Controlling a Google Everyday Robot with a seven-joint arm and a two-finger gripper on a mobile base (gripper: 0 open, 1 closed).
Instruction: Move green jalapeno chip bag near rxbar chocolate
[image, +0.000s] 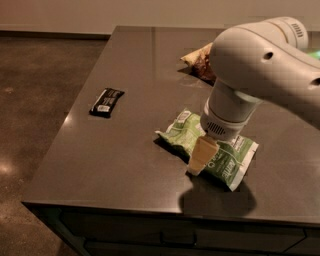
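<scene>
Toward the front edge of the dark grey, smooth-topped table (125, 165), right of its middle, lies the crinkly light-green jalapeno chip bag with white ends and white lettering (232, 160). It rests flat and slanted, one white end pointing toward the left edge and the other toward the front right corner.

The robot's large white arm (260, 65) reaches over from the right edge. Its gripper (197, 165), cream-coloured at the tip, points down at the bag's near long side, at or just above the film. Whether it is spread or closed cannot be told, nor whether it grips the bag.

The small flat black chocolate rxbar with a white label patch (106, 102) lies near the left edge, about halfway back and well apart from the green bag. A brown-and-cream chip bag (200, 62) sits toward the back edge, partly hidden behind the arm.

The green bag is probably very light and soft, a thin film puffed with air around brittle chips. It would likely crumple under pressure and slide easily on the smooth table. A firm squeeze across the puffed middle could crush the chips or let the slick film slip free. A flat crimped white end, or a pinched fold along the near long side, looks like the safer place to hold. The bare stretch of table beside the bar leaves room to set it down.
</scene>
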